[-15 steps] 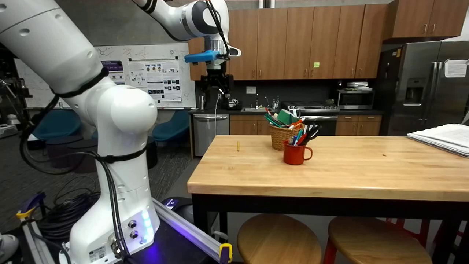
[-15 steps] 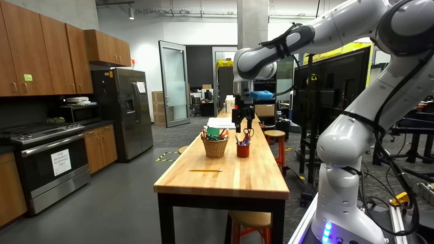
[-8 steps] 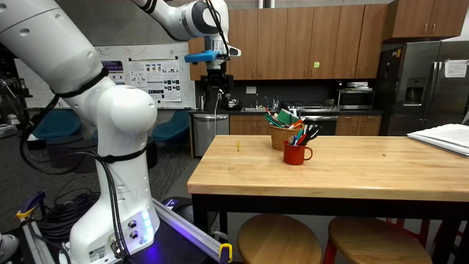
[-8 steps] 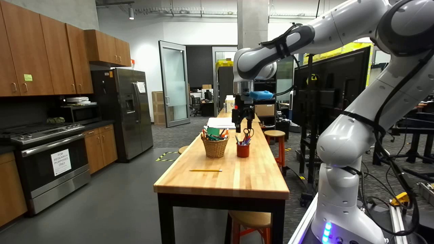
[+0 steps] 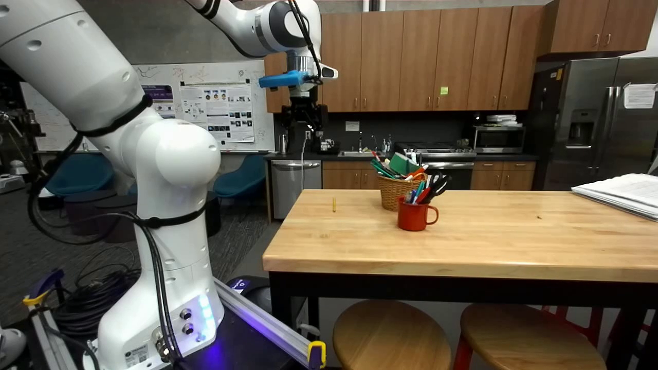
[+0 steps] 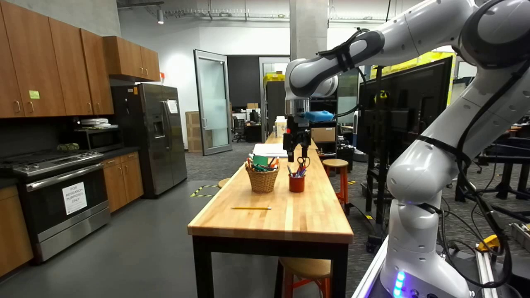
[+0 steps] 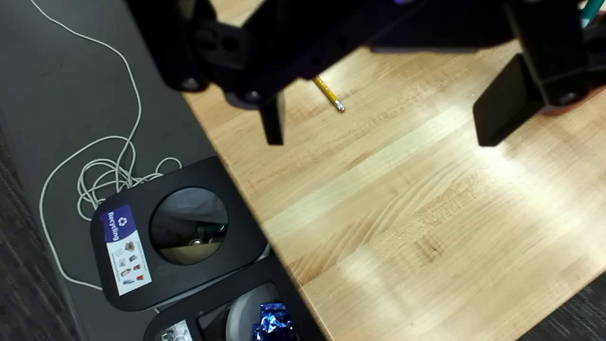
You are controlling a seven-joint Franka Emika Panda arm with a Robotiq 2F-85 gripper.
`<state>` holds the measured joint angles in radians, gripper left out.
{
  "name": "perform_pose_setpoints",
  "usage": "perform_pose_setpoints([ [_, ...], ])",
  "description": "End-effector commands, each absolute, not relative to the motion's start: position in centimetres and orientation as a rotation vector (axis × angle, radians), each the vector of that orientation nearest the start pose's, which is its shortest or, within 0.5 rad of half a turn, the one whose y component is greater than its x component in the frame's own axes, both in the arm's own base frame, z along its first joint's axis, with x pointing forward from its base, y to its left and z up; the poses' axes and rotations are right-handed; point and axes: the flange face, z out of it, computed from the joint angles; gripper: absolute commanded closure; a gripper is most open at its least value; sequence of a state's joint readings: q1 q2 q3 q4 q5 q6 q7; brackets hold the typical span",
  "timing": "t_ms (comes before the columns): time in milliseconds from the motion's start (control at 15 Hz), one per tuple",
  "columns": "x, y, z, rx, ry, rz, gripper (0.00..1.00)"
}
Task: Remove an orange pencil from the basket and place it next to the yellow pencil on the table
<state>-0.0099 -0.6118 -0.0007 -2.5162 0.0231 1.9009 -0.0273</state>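
Orange pencil indistinguishable in basket point(image 6: 263, 182), mid-frame in an exterior view. I judge pre-grasp: gripper point(image 7: 381, 144) wide apart, empty; next, position above basket.

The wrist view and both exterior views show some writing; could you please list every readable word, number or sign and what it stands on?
"FOR RESEARCH PURPOSES ONLY": white paper on the oven door, in an exterior view.
"Recycling", with a recycling symbol: sticker on the black bin lid, wrist view.
Too small or blurred to read: posters, whiteboard writing, fridge paper, robot-base label, yellow pencil marks.
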Motion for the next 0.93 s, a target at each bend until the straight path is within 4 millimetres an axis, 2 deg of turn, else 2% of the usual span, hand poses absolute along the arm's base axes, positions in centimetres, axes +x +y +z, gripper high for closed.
perform_pose_setpoints([
  [0,36.4,-0.2,48.5,-3.119,-0.015,0.006,0.0],
  [200,36.5,0.8,48.0,-3.122,-0.023,0.005,0.0],
  [400,37.7,2.5,46.8,-3.143,-0.061,-0.012,0.0],
  [667,40.2,4.6,45.4,-3.157,-0.072,-0.081,0.0],
  [867,42.6,4.8,44.5,-3.173,-0.014,-0.136,0.0],
])
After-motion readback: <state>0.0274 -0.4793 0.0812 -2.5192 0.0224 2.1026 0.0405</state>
